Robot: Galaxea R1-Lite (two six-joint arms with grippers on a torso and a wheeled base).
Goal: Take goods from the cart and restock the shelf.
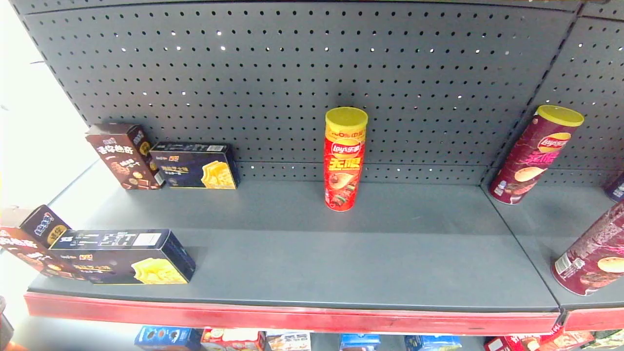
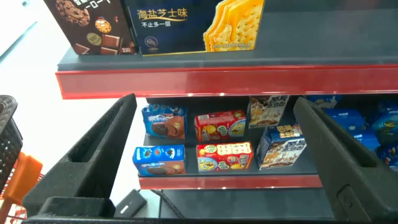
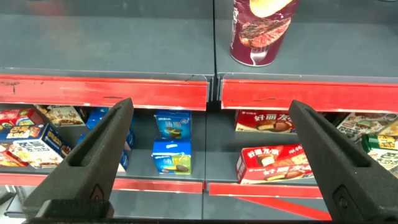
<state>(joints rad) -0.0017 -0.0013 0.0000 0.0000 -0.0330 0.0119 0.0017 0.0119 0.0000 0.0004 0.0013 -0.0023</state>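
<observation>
Cardboard boxes [image 1: 122, 256] lie left on the matte grey shelf [image 1: 341, 263]; a red cylindrical can [image 1: 344, 161] stands upright mid-shelf, near the far pegboard [image 1: 292, 73]. Wrist views add lower packets [image 2: 224, 140]. The left hand [image 2: 214, 102] and right hand [image 3: 211, 104] are spread apart, holding nothing.

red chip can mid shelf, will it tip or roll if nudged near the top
Tall and narrow on a small base, the red chip can would probably topple if pushed near its yellow lid. Once down, being round, it would likely roll along the flat shelf.
</observation>
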